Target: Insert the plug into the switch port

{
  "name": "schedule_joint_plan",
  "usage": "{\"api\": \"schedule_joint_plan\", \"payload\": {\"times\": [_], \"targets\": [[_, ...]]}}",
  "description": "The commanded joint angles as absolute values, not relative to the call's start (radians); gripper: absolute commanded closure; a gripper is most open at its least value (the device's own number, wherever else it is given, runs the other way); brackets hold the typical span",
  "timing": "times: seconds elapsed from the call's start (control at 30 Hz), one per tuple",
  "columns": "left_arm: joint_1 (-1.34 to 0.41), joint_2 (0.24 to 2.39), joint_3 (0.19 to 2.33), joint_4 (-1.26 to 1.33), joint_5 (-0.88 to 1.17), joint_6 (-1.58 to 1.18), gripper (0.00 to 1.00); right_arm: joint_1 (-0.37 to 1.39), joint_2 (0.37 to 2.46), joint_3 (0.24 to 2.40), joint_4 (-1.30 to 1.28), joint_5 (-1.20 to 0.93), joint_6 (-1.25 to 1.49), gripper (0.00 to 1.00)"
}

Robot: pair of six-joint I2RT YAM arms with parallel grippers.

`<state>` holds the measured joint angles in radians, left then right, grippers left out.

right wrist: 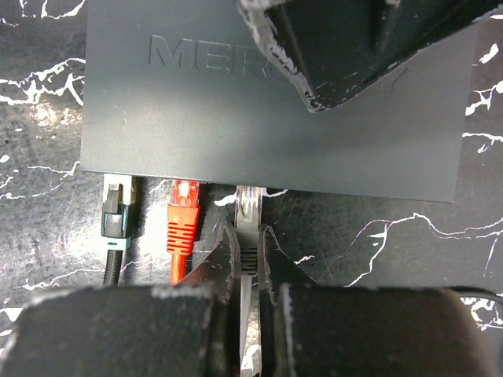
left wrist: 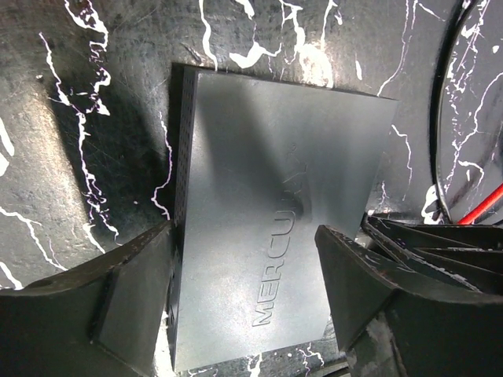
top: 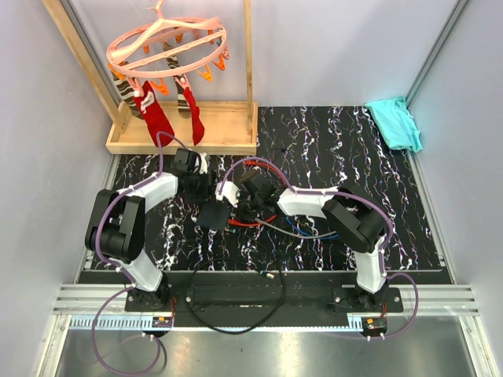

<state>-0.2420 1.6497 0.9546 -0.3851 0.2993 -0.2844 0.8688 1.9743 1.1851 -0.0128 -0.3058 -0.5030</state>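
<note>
The switch (top: 209, 217) is a flat matte black box lying on the marbled mat. In the left wrist view the switch (left wrist: 267, 212) sits at my left gripper's (left wrist: 244, 302) fingers, one at its long side away from the plugs, the other over its top face. In the right wrist view my right gripper (right wrist: 249, 236) is shut on the grey boot of a clear plug (right wrist: 247, 206). The plug's tip meets the near thin edge of the switch (right wrist: 267, 118), where the port is hidden under the top face. From above, the left gripper (top: 203, 196) and the right gripper (top: 234, 208) flank the box.
A red plug (right wrist: 183, 214) and a black-and-teal plug (right wrist: 115, 216) sit in ports left of the grey one. Red, blue and black cables (top: 271, 224) trail right of the switch. A wooden rack with hanging socks (top: 169, 102) stands far left. A teal cloth (top: 395, 122) lies far right.
</note>
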Motion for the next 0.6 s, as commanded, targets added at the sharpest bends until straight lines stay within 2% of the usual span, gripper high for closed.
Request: {"api": "schedule_joint_plan", "payload": {"times": [0.0, 0.57], "targets": [[-0.242, 1.666, 0.966, -0.357, 0.354, -0.279, 0.27, 0.882, 1.980, 1.232, 0.051, -0.316, -0.497, 1.00], [-0.256, 1.690, 0.963, -0.353, 0.423, -0.293, 0.30, 0.888, 1.991, 1.258, 0.057, -0.365, -0.439, 1.00]]}}
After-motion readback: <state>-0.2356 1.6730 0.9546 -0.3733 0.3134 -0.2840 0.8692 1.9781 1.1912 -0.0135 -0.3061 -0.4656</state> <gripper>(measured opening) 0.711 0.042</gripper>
